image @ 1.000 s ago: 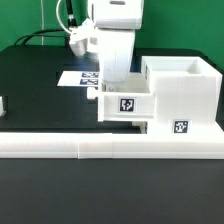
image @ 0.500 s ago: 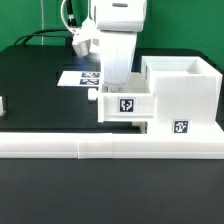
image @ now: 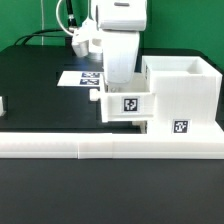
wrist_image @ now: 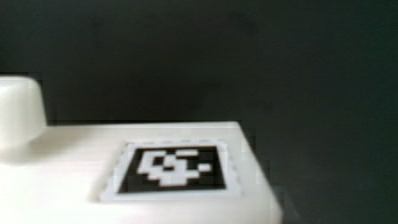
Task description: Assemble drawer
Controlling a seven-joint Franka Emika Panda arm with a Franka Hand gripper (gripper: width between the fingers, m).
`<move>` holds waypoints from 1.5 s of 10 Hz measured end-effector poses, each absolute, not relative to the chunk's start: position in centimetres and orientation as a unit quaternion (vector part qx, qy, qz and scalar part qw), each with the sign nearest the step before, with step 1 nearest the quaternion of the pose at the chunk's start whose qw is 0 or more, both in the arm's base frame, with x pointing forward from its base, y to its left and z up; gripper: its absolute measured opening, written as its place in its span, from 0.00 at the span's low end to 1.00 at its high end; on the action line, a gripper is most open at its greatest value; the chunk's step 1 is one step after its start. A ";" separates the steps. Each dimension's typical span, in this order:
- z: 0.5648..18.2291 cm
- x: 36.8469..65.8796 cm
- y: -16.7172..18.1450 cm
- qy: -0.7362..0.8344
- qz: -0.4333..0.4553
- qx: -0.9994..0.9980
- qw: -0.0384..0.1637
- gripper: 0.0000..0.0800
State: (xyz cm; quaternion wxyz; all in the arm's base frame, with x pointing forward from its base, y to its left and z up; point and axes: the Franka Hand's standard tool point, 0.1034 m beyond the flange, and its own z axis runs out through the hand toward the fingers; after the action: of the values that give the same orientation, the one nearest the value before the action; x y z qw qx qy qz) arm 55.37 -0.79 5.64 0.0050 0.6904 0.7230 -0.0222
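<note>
Jaws hidden behind white tray [image: 127,103], spread or pinching cannot be told, tray seemingly part-inserted in tall housing [image: 185,95] on black desk [image: 40,80], marker board [image: 80,77] behind, L-shaped barrier [image: 100,146] in front.

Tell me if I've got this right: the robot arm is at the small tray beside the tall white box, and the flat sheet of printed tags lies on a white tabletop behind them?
Not quite. The exterior view shows the marker board lying on a black tabletop, not a white one. The rest holds: the arm is at the small tray beside the tall housing.
</note>
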 end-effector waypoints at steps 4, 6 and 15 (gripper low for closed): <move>5.6 55.7 -0.1 0.748 -0.018 0.663 0.026 0.05; 5.7 55.7 -0.2 0.747 -0.018 0.664 0.025 0.15; 10.0 56.5 -2.4 0.744 -0.035 0.666 0.032 0.81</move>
State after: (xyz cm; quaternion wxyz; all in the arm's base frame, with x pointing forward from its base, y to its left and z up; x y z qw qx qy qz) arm 56.52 -2.36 10.03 0.0320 0.6663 0.7442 -0.0348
